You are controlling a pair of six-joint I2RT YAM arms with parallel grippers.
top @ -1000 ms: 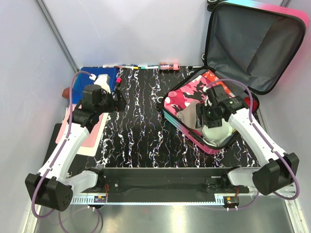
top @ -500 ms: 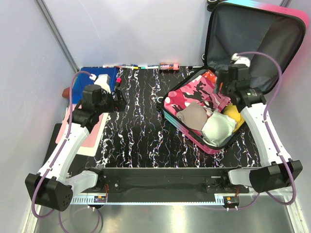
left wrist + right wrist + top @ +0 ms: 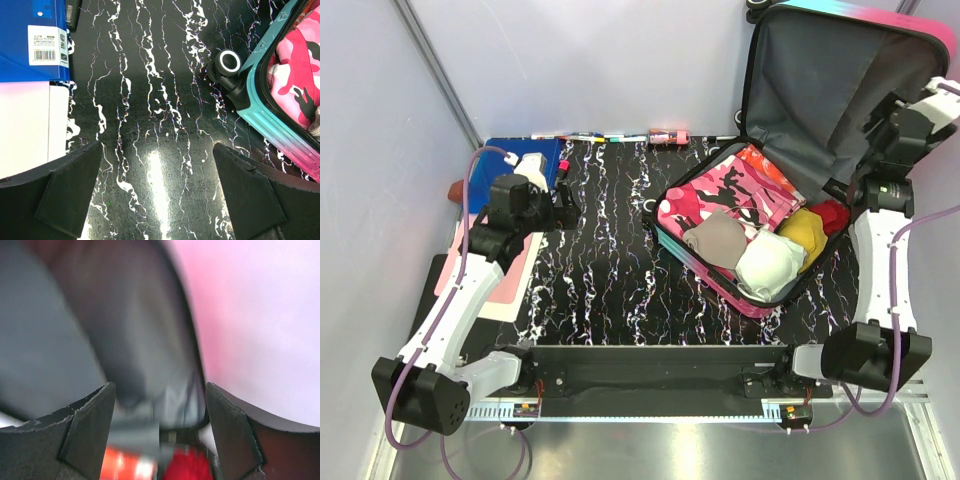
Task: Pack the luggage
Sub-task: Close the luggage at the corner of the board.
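Observation:
The luggage lies open on the right of the table, its lid upright and showing grey lining. The base holds a pink camouflage garment, a taupe piece, a white piece, a yellow piece and a red piece. My right gripper is raised by the lid's right edge, open and empty. The blurred right wrist view shows that gripper facing the lining, with red cloth below. My left gripper hovers open over the table, and in its own view the same gripper is left of a luggage wheel.
A blue folder and pale pink and white sheets lie at the left under the left arm. Markers and a small pink object line the back edge. White walls close in on both sides.
My right gripper has lifted out of the luggage base and swung up and right to the lid's edge, leaving the white piece in the base. The left arm has not moved.

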